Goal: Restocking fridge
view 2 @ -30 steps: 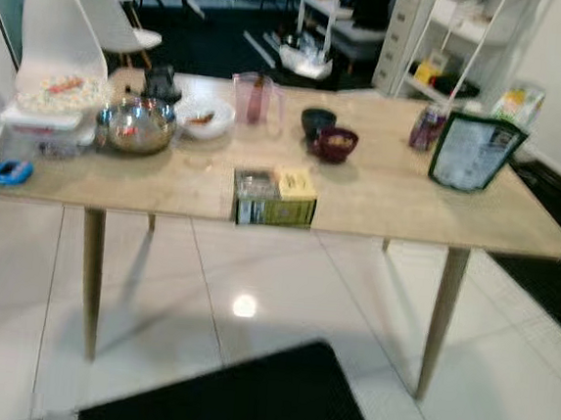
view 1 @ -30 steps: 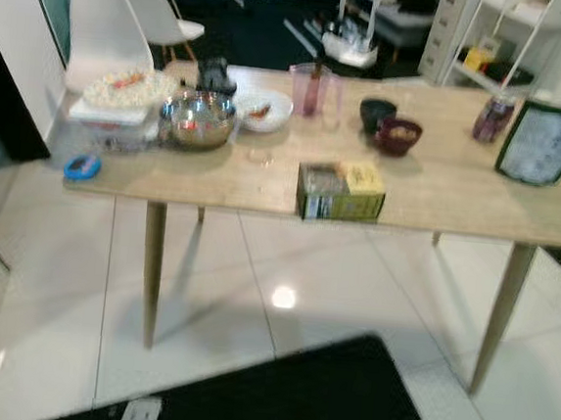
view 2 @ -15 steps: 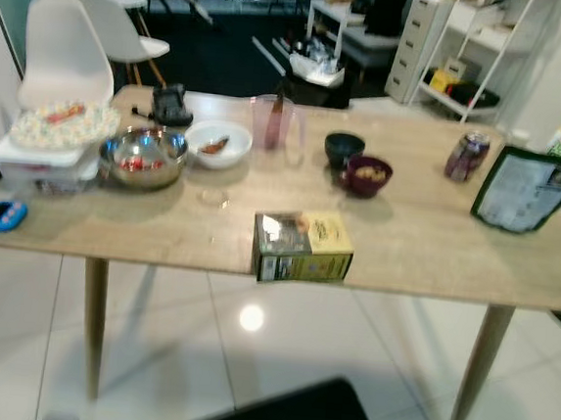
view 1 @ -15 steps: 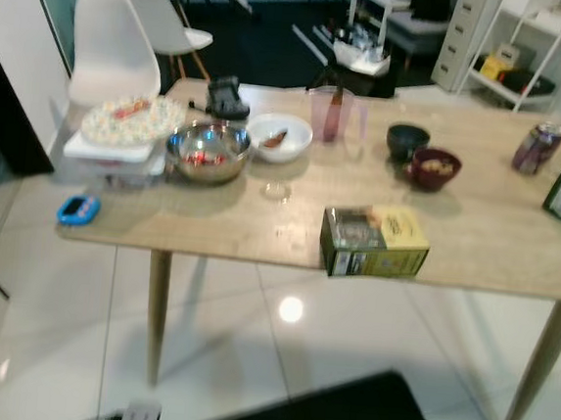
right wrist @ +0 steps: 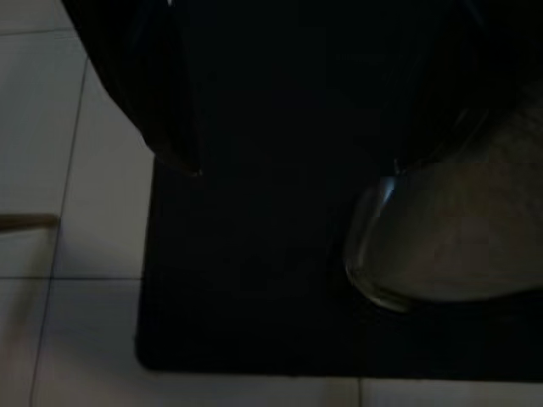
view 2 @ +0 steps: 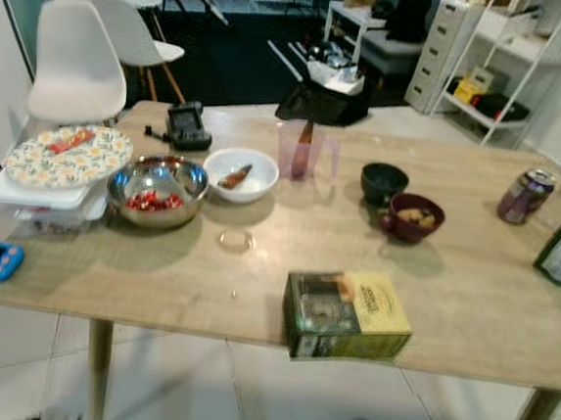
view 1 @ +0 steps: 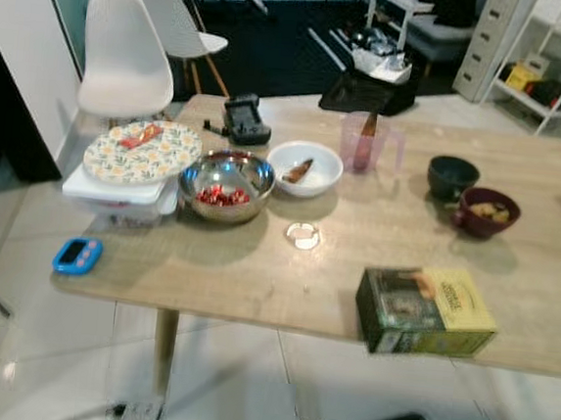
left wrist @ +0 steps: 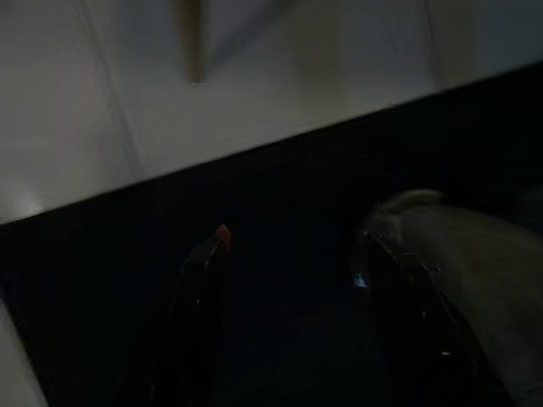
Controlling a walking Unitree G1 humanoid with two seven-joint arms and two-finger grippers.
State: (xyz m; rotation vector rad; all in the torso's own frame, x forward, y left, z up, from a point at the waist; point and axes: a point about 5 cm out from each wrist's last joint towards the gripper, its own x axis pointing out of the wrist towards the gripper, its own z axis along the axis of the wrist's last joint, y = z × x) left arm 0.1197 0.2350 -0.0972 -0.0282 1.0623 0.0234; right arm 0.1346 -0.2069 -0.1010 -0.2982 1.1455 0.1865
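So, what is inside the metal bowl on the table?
The metal bowl holds small red pieces, maybe berries or tomatoes; the picture is too blurred to say which. Its near wall hides part of the bottom.

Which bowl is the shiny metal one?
The steel bowl with red bits inside, beside the flowery plate. The other bowls are white, dark green and dark red.

Head cameras look forward and down at the wooden table (view 1: pixel 255 277) from near its front edge, both showing most of its top. Both wrist cameras face down at the dark mat (right wrist: pixel 254 280) below the table.
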